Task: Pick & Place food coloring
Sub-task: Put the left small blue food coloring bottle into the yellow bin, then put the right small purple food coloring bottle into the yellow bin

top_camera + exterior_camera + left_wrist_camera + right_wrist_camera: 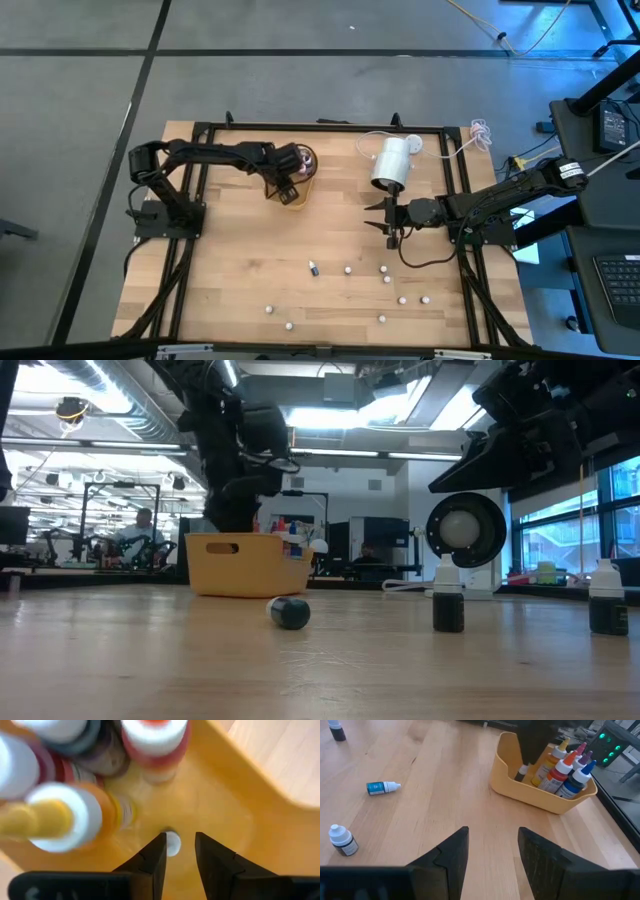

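While the left gripper (180,851), fingers slightly apart around one small white-capped bottle (172,843), reaches into the yellow tray (297,197) near the table's (230,270) far edge, nine loose bottles (348,269) dot the near edge and the right gripper (388,217) hovers open, empty.

1. Pale wooden plank bench (230,260): carries every item below and lies beneath both tools.
2. Black metal frame (320,127): runs along the bench edges, outside both tools.
3. Yellow-orange rectangular plastic tray (520,790): stands on the bench, directly under and around the left tool (179,842), whose tips are inside its walls; well ahead of the right tool (492,837).
4. Large white cylinder (392,162): a lamp's head, held up above the bench just beyond the right tool, near the bench's far edge.
5. White cable (440,150): loops beside the cylinder, beyond the right tool.
6. Seated person (140,532): in the room behind the bench, far past the left tool.
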